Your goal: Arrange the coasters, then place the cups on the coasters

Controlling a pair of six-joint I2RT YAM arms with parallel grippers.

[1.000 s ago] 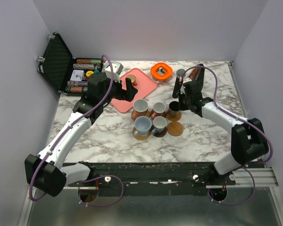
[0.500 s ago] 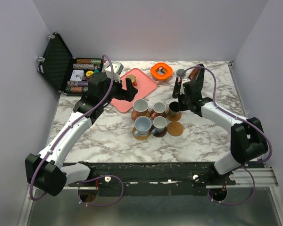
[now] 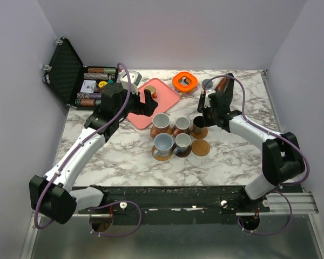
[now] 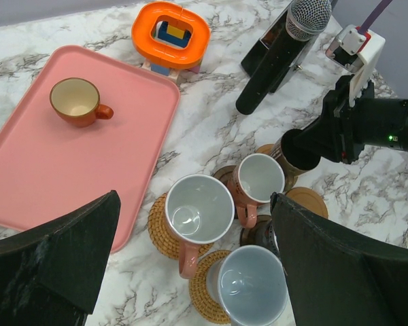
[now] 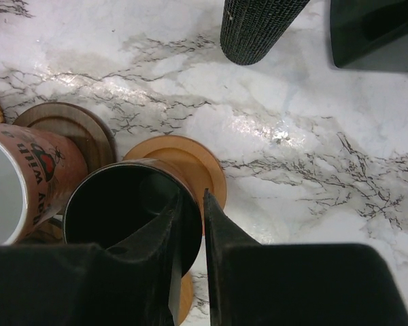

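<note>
A black cup (image 5: 119, 204) stands on a light tan coaster (image 5: 190, 166). My right gripper (image 5: 192, 204) is shut on its rim, one finger inside and one outside the wall. Beside it a pinkish cup (image 5: 27, 176) sits on a dark coaster (image 5: 78, 125). From above, another pinkish cup (image 3: 161, 122), a pale blue cup (image 3: 163, 142) and a grey cup (image 3: 183, 141) each rest on a coaster. One tan coaster (image 3: 201, 148) lies bare. A small copper-orange cup (image 4: 77, 102) sits on the pink tray (image 4: 27, 170). My left gripper (image 4: 197, 265) hangs open above the group.
An orange ring-shaped object (image 3: 184, 81) and a black microphone with a grey head (image 3: 207, 86) lie at the back, close to my right wrist. An open black case (image 3: 70, 75) with stacked chips stands at the back left.
My right wrist has shifted very slightly over the black cup. The cups, the coasters and the left arm have not moved.
</note>
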